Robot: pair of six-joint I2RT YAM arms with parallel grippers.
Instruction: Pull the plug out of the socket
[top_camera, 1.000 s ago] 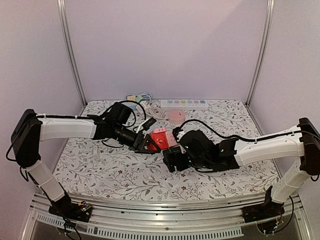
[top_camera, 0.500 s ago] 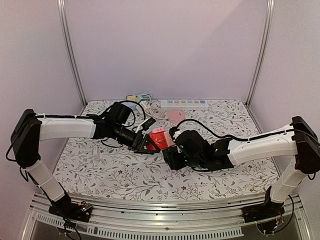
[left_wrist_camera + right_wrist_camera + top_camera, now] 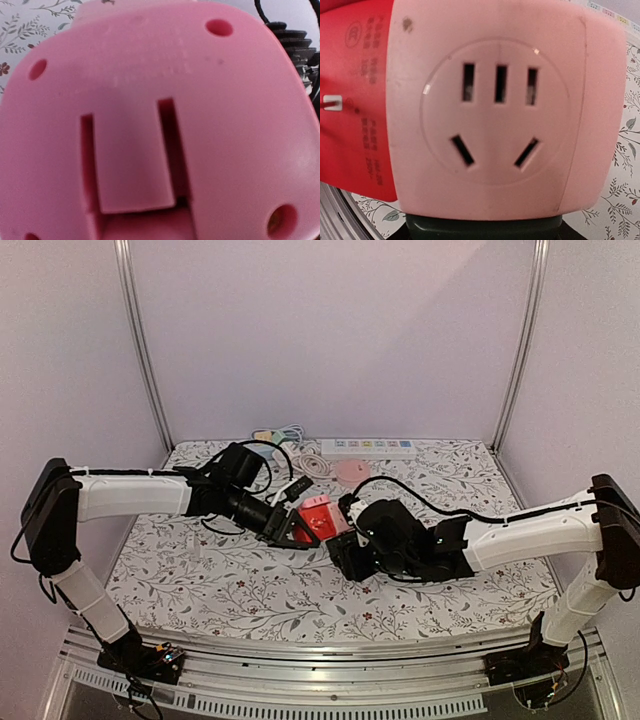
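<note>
A pink socket block (image 3: 338, 523) joined to a red plug (image 3: 312, 513) is held well above the flowered table between both arms. My left gripper (image 3: 290, 526) comes in from the left and is shut on the red plug, whose slotted body (image 3: 160, 100) fills the left wrist view and hides the fingers. My right gripper (image 3: 346, 542) comes in from the right and is shut on the pink socket (image 3: 500, 125). Its holed face fills the right wrist view, with the red plug (image 3: 360, 100) at its left and a dark finger (image 3: 485, 227) under it.
A white power strip (image 3: 366, 448) lies along the back edge. A pink round object (image 3: 351, 472) and a coil of white cable (image 3: 305, 466) sit just behind the held block. Small plugs (image 3: 268, 436) lie at the back left. Metal posts (image 3: 140, 340) flank the table.
My right gripper moved in against the pink socket and closed on it from a wider opening. The left arm and the red plug stayed put.
</note>
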